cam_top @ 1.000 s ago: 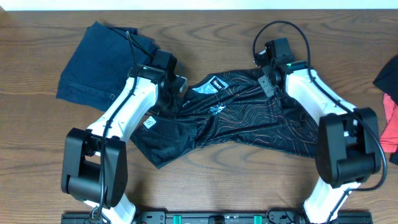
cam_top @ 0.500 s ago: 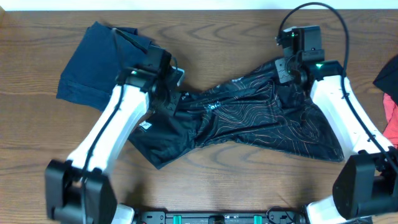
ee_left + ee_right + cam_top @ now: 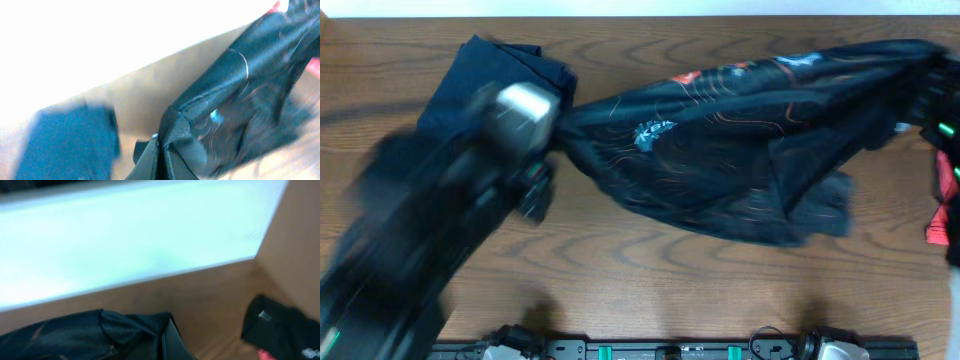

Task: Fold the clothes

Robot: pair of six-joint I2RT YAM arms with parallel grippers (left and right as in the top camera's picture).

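Both our arms work over the table point(image 3: 650, 285); the jersey point(image 3: 720, 150) spans its far half, stretched between them, one end near the denim point(image 3: 490, 65). Our left gripper point(image 3: 161, 150) and right gripper point(image 3: 167, 332) clench its ends. We should, we judge, hold tension even and lower it flat, unwrinkled, before any fold

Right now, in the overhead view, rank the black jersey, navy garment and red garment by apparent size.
1. black jersey: largest, though it is held up nearer the camera.
2. navy garment: partly covered.
3. red garment: smallest, cut off at the frame edge.
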